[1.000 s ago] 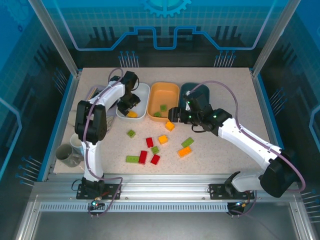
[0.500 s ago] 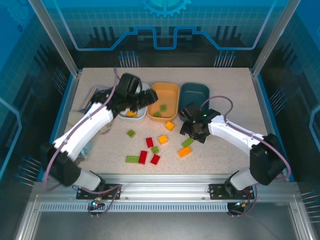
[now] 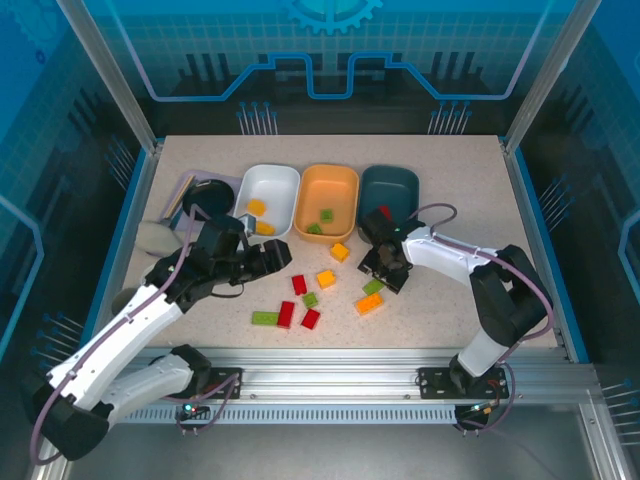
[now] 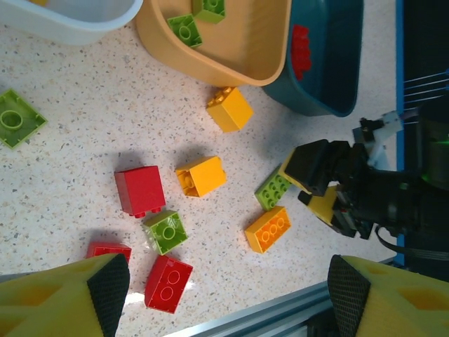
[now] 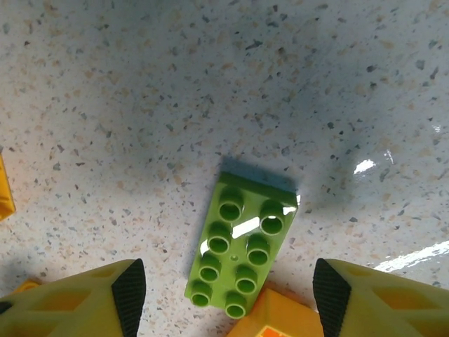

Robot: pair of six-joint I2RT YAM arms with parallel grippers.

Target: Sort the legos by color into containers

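Observation:
The white tub (image 3: 283,184) holds orange-yellow bricks, the orange tub (image 3: 342,184) green ones (image 4: 185,29), and the teal tub (image 3: 402,186) a red one (image 4: 300,43). Loose red, green and orange legos lie in front of the tubs. My right gripper (image 3: 384,274) is low over a green eight-stud brick (image 5: 242,246). It is open, its fingers (image 5: 130,289) either side of the brick with a gap at each. An orange brick (image 5: 284,321) touches the green one. My left gripper (image 3: 272,256) hovers open and empty above a red brick (image 4: 168,283) and a green one (image 4: 166,232).
A dark round object (image 3: 207,194) and a pale one (image 3: 155,237) sit at the table's left edge. The aluminium rail (image 3: 330,366) runs along the front. A blue border (image 3: 540,230) lines the right side. My right gripper (image 4: 330,184) stands beside the orange brick (image 4: 268,229).
My left arm has swung back from the white tub to the table's left middle, jaws widening. My right gripper moved from the orange brick down over the green brick, jaws narrowing.

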